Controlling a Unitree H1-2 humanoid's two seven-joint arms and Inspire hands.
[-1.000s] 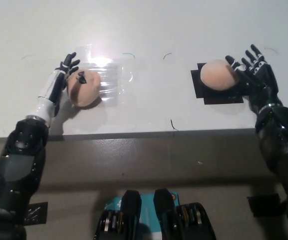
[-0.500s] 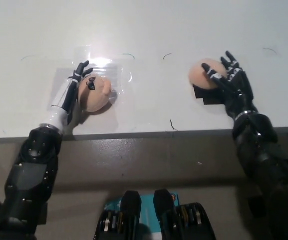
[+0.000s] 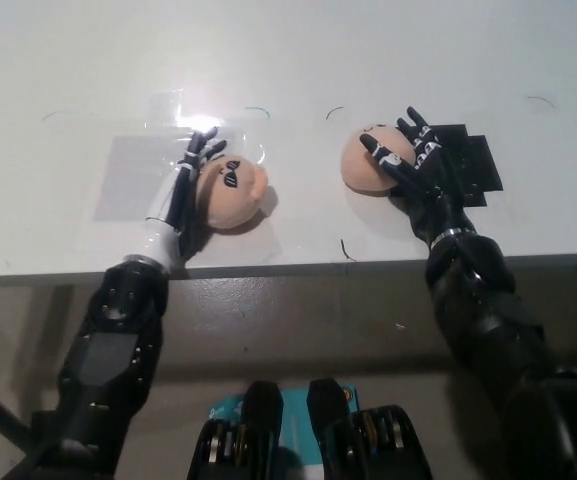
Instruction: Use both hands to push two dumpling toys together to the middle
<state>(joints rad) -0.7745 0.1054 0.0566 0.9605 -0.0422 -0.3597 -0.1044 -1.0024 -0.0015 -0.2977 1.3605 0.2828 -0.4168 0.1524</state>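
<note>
On the white table (image 3: 298, 50), spread-fingered left hand (image 3: 190, 175) and right hand (image 3: 413, 160) flat against left dumpling toy (image 3: 233, 192) and right dumpling toy (image 3: 368, 160); best pushed evenly inward, toys not yet touching.

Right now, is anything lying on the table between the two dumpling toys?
Nothing visible: bare white table separates the left dumpling toy from the right dumpling toy. Only thin pen marks show there.
</note>
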